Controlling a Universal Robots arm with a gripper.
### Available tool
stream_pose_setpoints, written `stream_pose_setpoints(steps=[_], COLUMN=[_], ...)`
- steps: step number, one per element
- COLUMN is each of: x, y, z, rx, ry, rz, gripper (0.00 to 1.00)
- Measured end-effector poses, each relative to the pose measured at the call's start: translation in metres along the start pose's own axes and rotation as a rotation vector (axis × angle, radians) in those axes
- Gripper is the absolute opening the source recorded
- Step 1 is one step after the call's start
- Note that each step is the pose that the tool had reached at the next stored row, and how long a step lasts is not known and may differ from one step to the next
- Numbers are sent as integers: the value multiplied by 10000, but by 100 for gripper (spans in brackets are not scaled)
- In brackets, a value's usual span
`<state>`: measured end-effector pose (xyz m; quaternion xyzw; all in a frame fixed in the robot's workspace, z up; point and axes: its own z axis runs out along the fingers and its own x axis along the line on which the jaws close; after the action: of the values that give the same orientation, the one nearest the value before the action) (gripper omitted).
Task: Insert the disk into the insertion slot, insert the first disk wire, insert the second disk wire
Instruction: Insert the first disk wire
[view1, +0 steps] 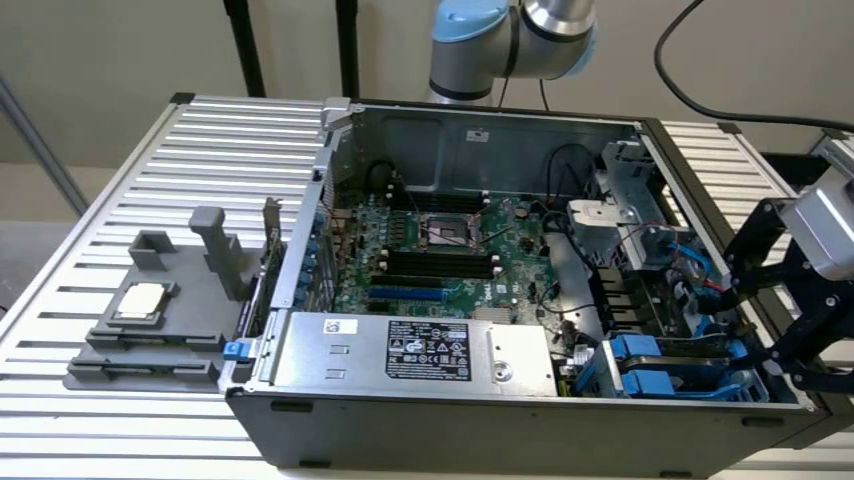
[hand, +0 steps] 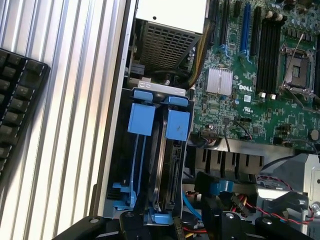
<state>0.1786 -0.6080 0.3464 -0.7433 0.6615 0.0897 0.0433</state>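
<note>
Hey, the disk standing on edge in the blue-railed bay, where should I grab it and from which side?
Probably the blue tab at its end, pinched across the disk's thin edge, coming straight in through the case's open side. It stands on edge between rails, so its broad faces are walled in.

White letters reading "DELL" (hand: 244, 88) are printed on the green circuit board (hand: 260, 112), just beside a small ribbed silver heatsink (hand: 219, 81). The black-and-white label (view1: 430, 350) on the large silver metal box (view1: 327, 348) at the near side carries print too small to read.
</note>
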Motion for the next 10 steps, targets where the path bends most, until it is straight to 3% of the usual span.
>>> stream_pose_setpoints(steps=[5, 6, 10], x=[1, 1, 0], y=[-1, -1, -4], z=[7, 8, 10], rx=[-14, -16, -32], ry=[2, 1, 3], rz=[-72, -83, -164], gripper=[53, 45, 43])
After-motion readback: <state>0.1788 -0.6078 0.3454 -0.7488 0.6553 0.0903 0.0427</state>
